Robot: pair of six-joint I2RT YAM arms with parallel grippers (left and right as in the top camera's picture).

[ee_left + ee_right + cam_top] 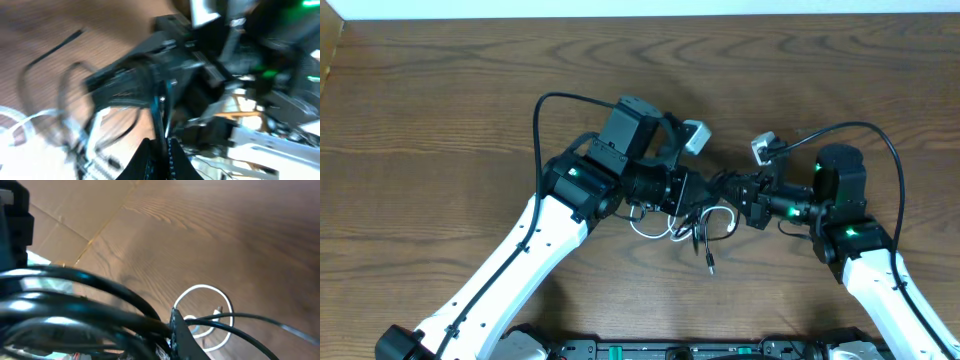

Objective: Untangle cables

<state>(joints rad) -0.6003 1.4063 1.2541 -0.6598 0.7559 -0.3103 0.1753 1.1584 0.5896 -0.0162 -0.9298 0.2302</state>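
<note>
The cables hang bundled above the table's middle. In the overhead view the white cable loops under both wrists and the black cable trails toward the front edge. My left gripper and right gripper meet tip to tip above the bundle. In the left wrist view the left gripper is shut on a strand of the black cable, with the white cable blurred at left. In the right wrist view the right gripper is shut on the black cable, above the white cable's loop.
The brown wooden table stretches bare to the left and back. Each arm carries its own thick black wire arching over it. A dark rail runs along the front edge.
</note>
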